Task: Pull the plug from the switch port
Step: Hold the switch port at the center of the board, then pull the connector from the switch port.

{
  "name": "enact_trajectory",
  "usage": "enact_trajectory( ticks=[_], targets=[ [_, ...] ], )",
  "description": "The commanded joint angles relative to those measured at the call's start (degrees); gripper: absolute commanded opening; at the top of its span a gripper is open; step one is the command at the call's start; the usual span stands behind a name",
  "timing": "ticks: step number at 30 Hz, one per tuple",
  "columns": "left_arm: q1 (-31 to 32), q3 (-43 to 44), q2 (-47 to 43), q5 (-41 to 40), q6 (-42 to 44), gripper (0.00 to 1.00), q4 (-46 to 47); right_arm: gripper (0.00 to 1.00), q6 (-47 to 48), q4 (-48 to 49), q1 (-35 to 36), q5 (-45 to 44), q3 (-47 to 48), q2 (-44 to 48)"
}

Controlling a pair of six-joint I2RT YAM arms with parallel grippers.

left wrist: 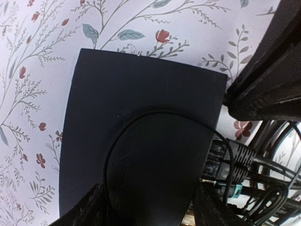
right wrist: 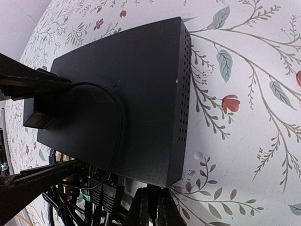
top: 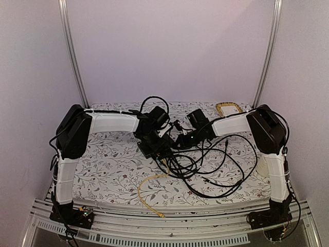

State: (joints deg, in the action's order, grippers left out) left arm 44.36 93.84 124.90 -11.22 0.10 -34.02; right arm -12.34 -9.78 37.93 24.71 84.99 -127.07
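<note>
From above, a flat black rectangular switch (top: 148, 150) is lying near the middle of a white floral-print tablecloth (top: 108, 164). It is largely covered by the left gripper (top: 156, 140), which is reaching in from the left. The switch's long axis cannot be read here, though a tangle of black cables (top: 211, 164) and one yellow cable (top: 147, 188) are trailing from its near-right side. The right gripper (top: 180, 140) is reaching in from the right, just beside the box. In the left wrist view, the switch (left wrist: 141, 103) is running lengthwise up the picture, with its port edge facing right. Dark ribbed plugs (left wrist: 237, 162) are sitting in the ports there. The left gripper's jaws are standing released and wide apart, one of its fingers (left wrist: 87, 209) at each long edge, so the box is lying between them. Whether the pads are touching it cannot be told. A thin black cord (left wrist: 155, 112) is looping across the lid. In the right wrist view, the switch (right wrist: 131, 84) is lying flat just ahead of the right gripper (right wrist: 153, 207), its perforated short end facing right. Its port edge is facing lower left, with the plugs (right wrist: 106, 193) seated. The right gripper's fingers are clenched together just beside the near corner, next to the plugs. Whether they are pinching anything cannot be told.
</note>
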Motion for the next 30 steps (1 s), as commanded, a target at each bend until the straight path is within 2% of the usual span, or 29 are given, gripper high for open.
enact_trajectory(
  ticks=[1, 9, 12, 21, 30],
  targets=[
    [-1.7, -0.8, 4.7, -4.5, -0.7, 0.64, 0.3, 0.02, -3.0, -0.1, 0.7, 10.5, -3.2, -2.1],
    [-2.0, -0.8, 4.6, -4.2, -0.8, 0.64, 0.3, 0.02, -8.8, 6.3, -1.7, 18.0, -6.5, -1.7],
    [-1.9, -0.8, 4.6, -4.0, -0.7, 0.64, 0.3, 0.02, -9.8, 6.5, -2.1, 17.6, -6.4, -1.6],
    [-1.9, -0.6, 4.6, -3.4, -1.0, 0.63, 0.3, 0.02, -4.2, -3.9, -1.0, 1.7, -1.7, -1.3],
    [-2.0, -0.3, 4.5, -1.8, -0.8, 0.63, 0.3, 0.02, -2.5, -8.4, 2.9, -14.6, 1.9, -1.5]
  ],
)
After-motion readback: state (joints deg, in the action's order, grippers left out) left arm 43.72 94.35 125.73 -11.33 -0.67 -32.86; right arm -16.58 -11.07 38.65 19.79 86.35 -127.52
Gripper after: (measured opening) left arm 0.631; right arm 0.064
